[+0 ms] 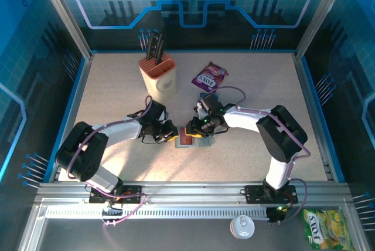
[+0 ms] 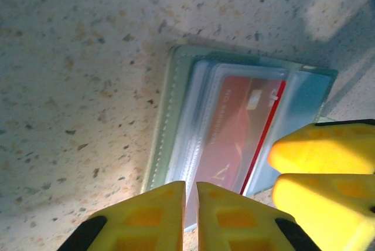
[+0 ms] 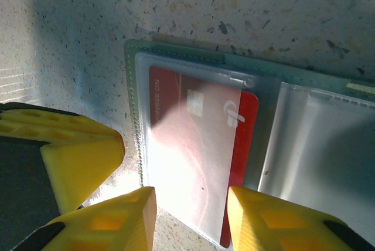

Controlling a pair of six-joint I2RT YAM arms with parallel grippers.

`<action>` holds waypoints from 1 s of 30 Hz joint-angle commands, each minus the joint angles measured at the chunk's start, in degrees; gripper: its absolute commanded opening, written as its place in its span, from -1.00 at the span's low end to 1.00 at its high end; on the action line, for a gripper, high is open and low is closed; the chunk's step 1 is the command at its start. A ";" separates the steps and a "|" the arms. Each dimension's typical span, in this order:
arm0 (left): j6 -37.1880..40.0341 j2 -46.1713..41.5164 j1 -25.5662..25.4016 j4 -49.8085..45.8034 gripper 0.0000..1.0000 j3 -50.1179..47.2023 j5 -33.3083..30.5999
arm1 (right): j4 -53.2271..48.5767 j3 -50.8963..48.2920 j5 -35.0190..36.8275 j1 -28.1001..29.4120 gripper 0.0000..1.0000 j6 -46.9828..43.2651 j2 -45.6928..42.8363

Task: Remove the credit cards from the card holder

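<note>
The card holder lies open and flat on the speckled table between both grippers. Its grey-green stitched edge frames clear sleeves, and a red credit card sits inside one. My left gripper is closed to a thin slit on the near edge of a clear sleeve. My right gripper is open, its fingers straddling the near end of the sleeve with the red card. One edge of that card pokes out of the sleeve. In the top view the left gripper and right gripper meet over the holder.
A beige and orange knife block stands behind the left arm. A purple snack packet lies behind the right gripper. Blue walls enclose the table. A yellow packet and a white cap lie beyond the front rail.
</note>
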 commanded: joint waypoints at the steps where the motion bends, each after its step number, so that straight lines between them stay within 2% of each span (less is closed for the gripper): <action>1: -1.23 -0.90 0.13 2.17 -0.74 -0.86 0.69 | 0.28 1.57 -1.47 0.68 -0.24 0.55 1.05; 15: -2.27 2.35 -0.22 5.27 -0.77 -1.05 3.59 | 0.27 2.00 -1.50 0.69 -0.24 0.65 1.76; 30: -1.90 4.36 -0.34 3.73 -0.81 -1.47 2.45 | 0.58 1.77 -1.59 0.63 -0.25 0.63 2.73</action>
